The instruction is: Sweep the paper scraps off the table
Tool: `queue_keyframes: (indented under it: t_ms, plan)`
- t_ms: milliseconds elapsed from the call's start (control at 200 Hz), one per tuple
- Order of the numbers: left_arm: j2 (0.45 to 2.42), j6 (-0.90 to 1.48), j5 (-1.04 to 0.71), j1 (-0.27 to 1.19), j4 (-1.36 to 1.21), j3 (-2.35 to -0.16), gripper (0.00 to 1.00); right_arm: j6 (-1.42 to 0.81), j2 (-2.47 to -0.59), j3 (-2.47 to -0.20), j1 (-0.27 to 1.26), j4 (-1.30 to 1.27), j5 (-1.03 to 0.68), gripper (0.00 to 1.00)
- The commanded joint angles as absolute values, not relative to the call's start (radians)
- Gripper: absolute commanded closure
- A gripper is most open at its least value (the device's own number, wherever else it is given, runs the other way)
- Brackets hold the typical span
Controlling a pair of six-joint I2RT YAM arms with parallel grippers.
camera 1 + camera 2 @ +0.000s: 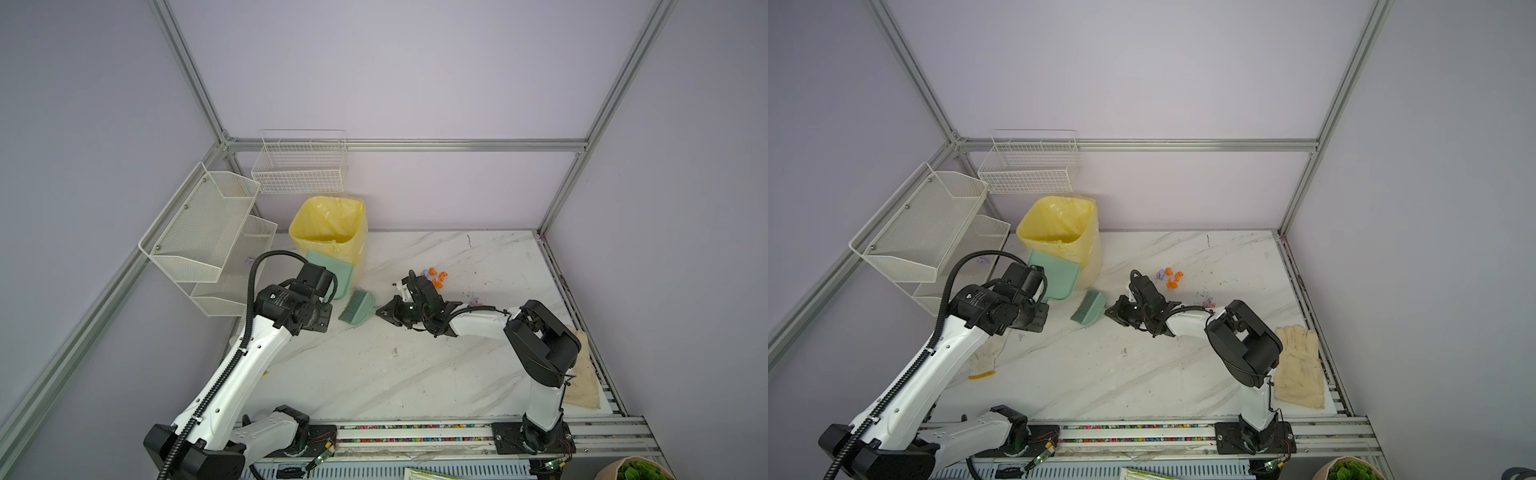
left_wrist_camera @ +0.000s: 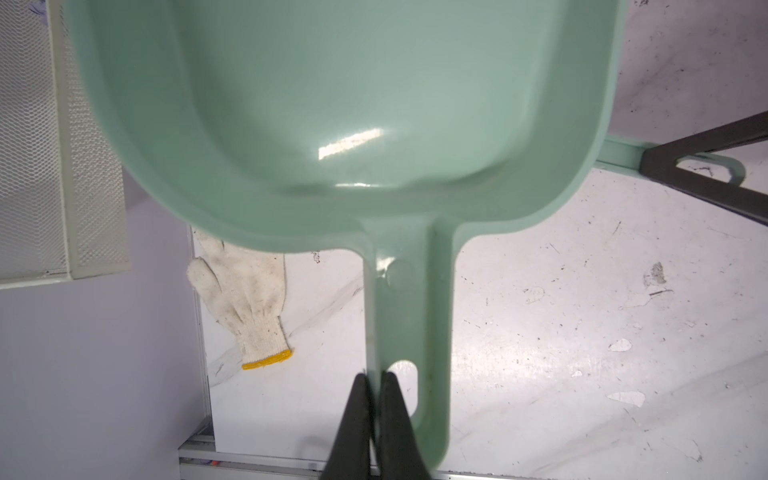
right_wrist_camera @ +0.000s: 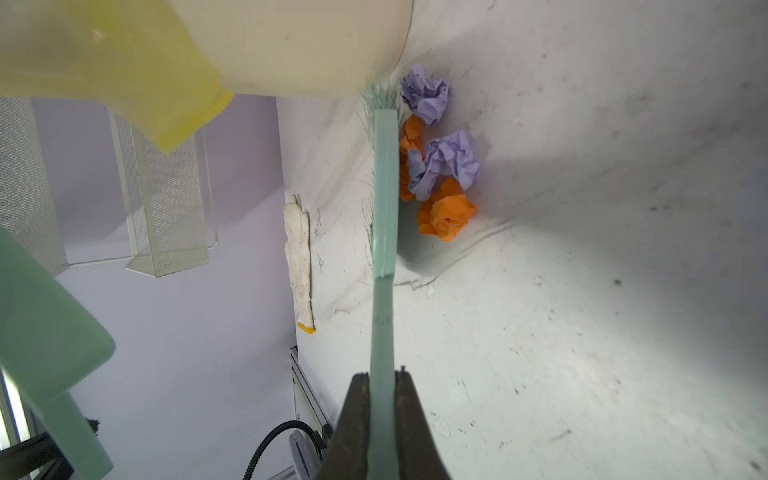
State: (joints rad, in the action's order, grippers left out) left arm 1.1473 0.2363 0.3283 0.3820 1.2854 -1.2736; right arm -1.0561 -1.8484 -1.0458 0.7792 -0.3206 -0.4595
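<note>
Far left corner of the white marble-veined table [image 1: 457, 374]: there's the cream bin with yellow liner [image 1: 360, 245], and right in front of it, the pale green plastic dustpan [image 1: 332, 270]. Just right of that, mid-table, the pale green hand brush [image 1: 356, 307]. Farther right and back lie the orange and lilac paper scraps [image 1: 437, 279]; in the right wrist view a clump shows behind the brush head. One white knit glove [image 1: 1298, 365] lies at the right edge, a second glove [image 1: 982, 359] at the left, near the white mesh shelves [image 1: 199, 232].
</note>
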Motion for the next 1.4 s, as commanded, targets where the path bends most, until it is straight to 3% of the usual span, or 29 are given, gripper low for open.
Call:
queue_keyframes:
  t_ms: [0,315,630,1095,1395]
  plan:
    - [1.134,0.269,0.270,0.383,1.250,-1.237,1.00,-1.074,-1.764,-0.988,0.771,-0.317,-0.438,1.00]
    - [1.120,0.299,0.152,0.393,1.207,-1.169,1.00,-1.090,-1.468,-0.761,0.687,-0.284,-0.418,1.00]
    - [1.184,0.366,0.080,0.394,1.168,-1.138,1.00,-0.966,-1.378,-0.879,0.616,-0.134,-0.464,1.00]
    - [1.225,0.369,0.142,0.393,1.201,-1.196,1.00,-0.955,-1.752,-1.042,0.610,-0.336,-0.565,1.00]
    - [1.252,0.349,0.165,0.393,1.193,-1.198,1.00,-0.966,-1.778,-1.022,0.610,-0.354,-0.549,1.00]
